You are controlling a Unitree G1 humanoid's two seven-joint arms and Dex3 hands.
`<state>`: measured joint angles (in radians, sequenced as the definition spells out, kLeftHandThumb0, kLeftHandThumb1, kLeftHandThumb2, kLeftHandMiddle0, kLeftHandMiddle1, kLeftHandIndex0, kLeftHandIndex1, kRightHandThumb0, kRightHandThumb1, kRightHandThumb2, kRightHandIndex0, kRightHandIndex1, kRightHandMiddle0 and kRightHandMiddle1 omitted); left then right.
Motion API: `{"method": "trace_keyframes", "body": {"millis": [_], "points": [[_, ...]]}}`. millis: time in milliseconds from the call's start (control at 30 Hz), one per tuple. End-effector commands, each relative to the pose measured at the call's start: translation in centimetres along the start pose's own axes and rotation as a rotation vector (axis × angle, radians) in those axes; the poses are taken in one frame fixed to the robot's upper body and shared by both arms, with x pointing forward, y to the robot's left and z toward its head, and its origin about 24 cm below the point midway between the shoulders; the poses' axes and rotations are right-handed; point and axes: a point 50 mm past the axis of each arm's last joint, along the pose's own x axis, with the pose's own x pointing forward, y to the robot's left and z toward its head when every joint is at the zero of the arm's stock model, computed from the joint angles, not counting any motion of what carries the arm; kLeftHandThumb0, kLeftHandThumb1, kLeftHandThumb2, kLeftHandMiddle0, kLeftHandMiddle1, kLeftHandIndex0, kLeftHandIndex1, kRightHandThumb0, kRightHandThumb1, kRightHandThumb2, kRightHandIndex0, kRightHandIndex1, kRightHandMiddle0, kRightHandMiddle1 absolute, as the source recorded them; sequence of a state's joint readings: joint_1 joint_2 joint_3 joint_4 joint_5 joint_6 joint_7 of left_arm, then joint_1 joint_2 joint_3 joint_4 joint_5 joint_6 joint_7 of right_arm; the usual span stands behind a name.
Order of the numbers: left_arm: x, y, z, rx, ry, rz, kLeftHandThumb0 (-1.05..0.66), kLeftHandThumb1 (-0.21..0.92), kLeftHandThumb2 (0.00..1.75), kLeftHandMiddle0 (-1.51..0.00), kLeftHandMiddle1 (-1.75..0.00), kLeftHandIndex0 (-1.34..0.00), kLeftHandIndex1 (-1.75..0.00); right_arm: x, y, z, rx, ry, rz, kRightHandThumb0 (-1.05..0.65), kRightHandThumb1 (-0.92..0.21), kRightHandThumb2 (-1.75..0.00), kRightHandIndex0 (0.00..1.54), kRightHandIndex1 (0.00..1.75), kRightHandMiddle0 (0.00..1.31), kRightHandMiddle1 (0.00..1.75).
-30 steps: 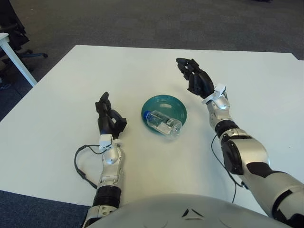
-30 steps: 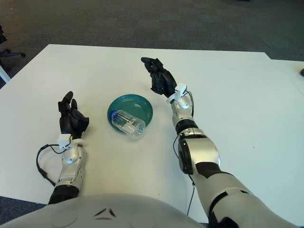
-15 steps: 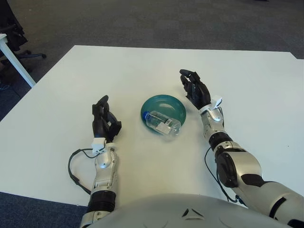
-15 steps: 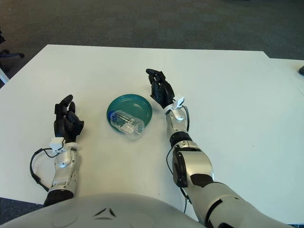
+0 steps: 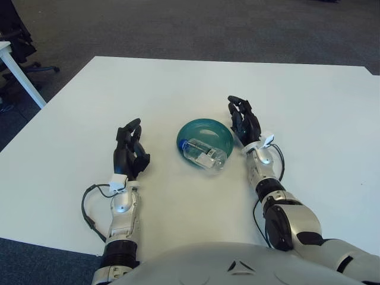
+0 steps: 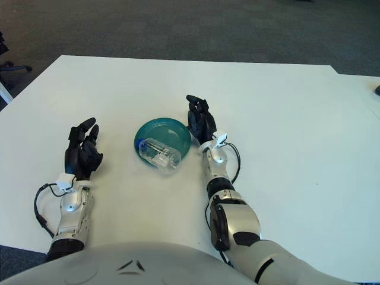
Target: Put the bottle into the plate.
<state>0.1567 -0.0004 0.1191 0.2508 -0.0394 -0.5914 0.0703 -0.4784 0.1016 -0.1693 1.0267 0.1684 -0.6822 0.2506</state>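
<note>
A clear plastic bottle [image 5: 203,154] with a blue cap lies on its side in the teal plate [image 5: 208,132], its body reaching over the plate's near rim. My right hand [image 5: 243,120] is just right of the plate, fingers relaxed and holding nothing. My left hand [image 5: 129,154] is above the table to the left of the plate, a short way off, fingers spread and empty.
The white table [image 5: 178,83] spreads around the plate. A dark carpeted floor lies beyond its far edge. A second white table's leg [image 5: 18,71] and an office chair [image 5: 18,35] stand at the far left.
My right hand has drawn back and down from beyond the plate to beside its right rim. My left hand has slid slightly left and nearer. The bottle and plate have not moved.
</note>
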Motion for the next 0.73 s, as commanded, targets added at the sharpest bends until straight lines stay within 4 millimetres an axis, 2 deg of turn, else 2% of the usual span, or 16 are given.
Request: {"method": "trace_keyframes", "body": {"millis": [0,67,167,400,600,700], "points": [[-1.4,1.1,-1.0,0.029,0.088,-0.003,-0.82,0.92,0.88,-0.53,-0.06,-0.25,-0.92,-0.8,-0.5,-1.4,0.007,0.094,-0.057,-0.63,-0.92,-0.58,0.64,0.21,0.17,0.93],[-1.5,1.3,-1.1,0.031,0.098,-0.004,-0.82,0.92,0.87,-0.53,-0.06,-0.23,-0.91,-0.9,-0.7,-1.7,0.005,0.119,-0.068,-0.64,-0.92,-0.61,0.62,0.2,0.15,0.91],[-1.6,2.1,-1.1,0.042,0.131,-0.004,-0.82,0.92,0.84,-0.51,-0.04,-0.17,-0.88,-0.7,-2.4,-2.2,-0.034,0.232,-0.108,-0.65,-0.92,-0.7,0.55,0.17,0.09,0.88],[-1.3,2.7,-0.8,0.068,0.158,-0.027,-0.81,0.92,0.8,-0.47,-0.02,-0.1,-0.86,0.0,-3.0,-2.3,-0.085,0.313,-0.159,-0.67,-0.92,-0.77,0.51,0.15,0.04,0.85],[-0.3,3.3,-1.3,0.064,0.203,-0.074,-0.76,0.92,0.79,-0.46,-0.01,-0.09,-0.87,0.8,-2.7,-2.2,-0.097,0.369,-0.163,-0.69,-0.92,-0.75,0.56,0.18,0.02,0.85],[0.5,3.8,-1.6,0.047,0.23,-0.083,-0.74,0.92,0.79,-0.48,-0.02,-0.1,-0.88,1.4,-1.9,-2.0,-0.092,0.368,-0.141,-0.69,-0.92,-0.74,0.59,0.21,0.02,0.86]]}}
